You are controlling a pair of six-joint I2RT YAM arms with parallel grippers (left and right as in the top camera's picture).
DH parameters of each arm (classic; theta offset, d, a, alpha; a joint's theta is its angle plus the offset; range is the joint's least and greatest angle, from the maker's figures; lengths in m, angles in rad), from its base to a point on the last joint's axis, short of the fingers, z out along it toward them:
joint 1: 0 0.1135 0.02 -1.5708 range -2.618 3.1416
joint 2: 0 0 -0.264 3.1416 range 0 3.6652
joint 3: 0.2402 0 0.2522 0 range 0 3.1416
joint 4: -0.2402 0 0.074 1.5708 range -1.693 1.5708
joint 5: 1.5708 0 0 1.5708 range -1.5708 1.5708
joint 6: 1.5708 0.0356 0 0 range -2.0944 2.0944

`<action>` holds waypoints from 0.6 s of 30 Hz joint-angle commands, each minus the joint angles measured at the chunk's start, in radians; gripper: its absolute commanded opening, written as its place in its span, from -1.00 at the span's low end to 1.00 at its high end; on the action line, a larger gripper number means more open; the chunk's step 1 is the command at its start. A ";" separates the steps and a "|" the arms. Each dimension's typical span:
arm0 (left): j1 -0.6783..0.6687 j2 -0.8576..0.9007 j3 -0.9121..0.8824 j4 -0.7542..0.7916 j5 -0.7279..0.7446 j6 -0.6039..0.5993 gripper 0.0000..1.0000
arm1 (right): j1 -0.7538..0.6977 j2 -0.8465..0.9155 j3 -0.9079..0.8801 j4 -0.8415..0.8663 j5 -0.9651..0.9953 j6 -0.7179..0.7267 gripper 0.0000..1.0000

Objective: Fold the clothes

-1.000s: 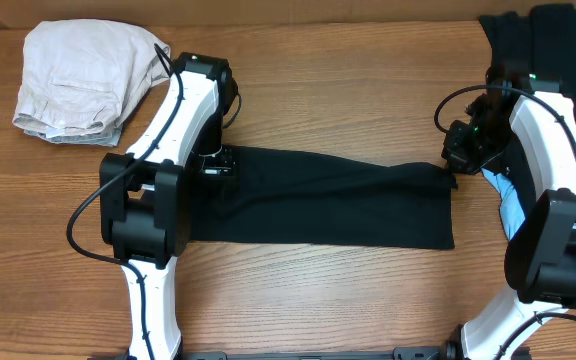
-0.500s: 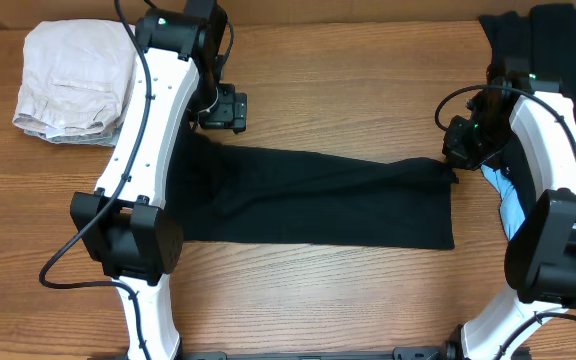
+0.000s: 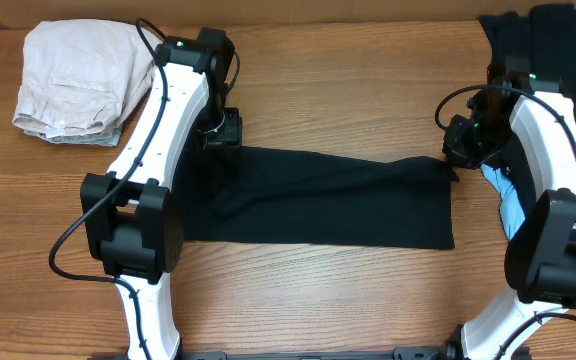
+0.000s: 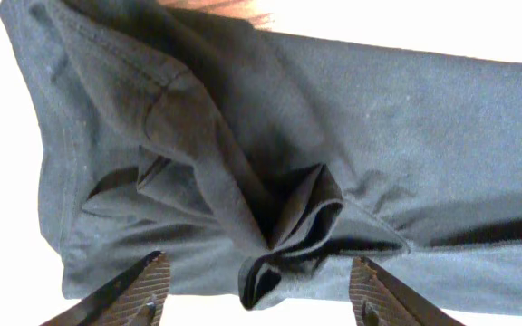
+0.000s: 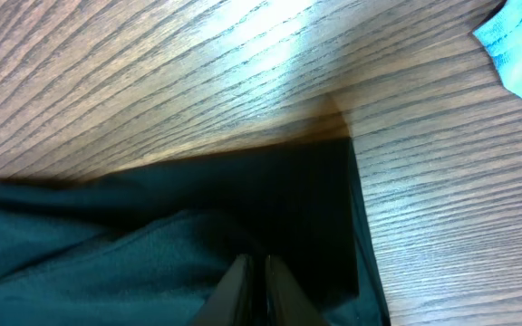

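Observation:
One of the clothes, a long black garment (image 3: 328,200), lies spread flat across the middle of the table. My left gripper (image 3: 224,132) hovers at its far left corner. In the left wrist view its jaws (image 4: 263,294) stand open, one to each side of a bunched fold of the black cloth (image 4: 279,244) without pinching it. My right gripper (image 3: 455,155) sits at the far right corner. There its fingers (image 5: 254,290) are shut on the dark fabric (image 5: 107,244), which rises toward them.
A crumpled pale beige pile (image 3: 78,80) sits at the far left of the wooden table (image 3: 348,90). Black and light-blue clothes (image 3: 548,60) are stacked along the right edge, a light-blue piece (image 3: 513,210) under the right arm. A light-blue corner (image 5: 519,45) shows beside the right gripper.
My left gripper let go of the far left corner, swung away past the garment's far edge, then came back over the corner with its jaws narrower. The right arm has stayed put.

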 commanded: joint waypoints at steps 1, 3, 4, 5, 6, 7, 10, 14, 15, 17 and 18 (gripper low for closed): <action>0.003 0.006 -0.017 0.019 -0.007 -0.009 0.27 | -0.003 -0.029 -0.003 0.001 0.010 -0.008 -0.83; 0.004 0.006 -0.023 0.026 -0.006 -0.009 0.27 | -0.003 -0.029 -0.003 -0.001 0.010 -0.008 -0.83; 0.004 0.006 -0.027 0.030 -0.006 -0.009 0.27 | -0.003 -0.029 -0.003 -0.002 0.010 -0.008 -0.83; 0.004 0.006 -0.033 0.035 -0.006 -0.009 0.28 | -0.003 -0.029 -0.003 -0.002 0.010 -0.008 -0.83; 0.003 0.006 -0.042 0.041 -0.006 -0.009 0.28 | -0.003 -0.029 -0.003 -0.002 0.010 -0.008 -0.83; 0.003 0.006 -0.048 0.045 -0.006 -0.009 0.28 | -0.003 -0.030 -0.003 -0.002 0.010 -0.008 -0.83; 0.003 0.006 -0.085 0.076 -0.006 -0.009 0.15 | -0.003 -0.029 -0.003 -0.001 0.010 -0.007 -0.83; 0.005 0.006 -0.101 0.100 -0.014 -0.010 -0.42 | -0.003 -0.029 -0.003 -0.003 0.010 -0.007 -0.83; 0.006 0.006 -0.100 0.102 -0.018 -0.010 -0.50 | -0.003 -0.029 -0.003 -0.003 0.010 -0.007 -0.83; 0.011 0.006 -0.098 0.105 -0.016 -0.010 -0.72 | -0.003 -0.029 -0.003 -0.004 0.010 -0.007 -0.83; 0.013 0.006 -0.098 0.103 -0.014 -0.010 -0.83 | -0.003 -0.029 -0.003 -0.005 0.010 -0.007 -0.83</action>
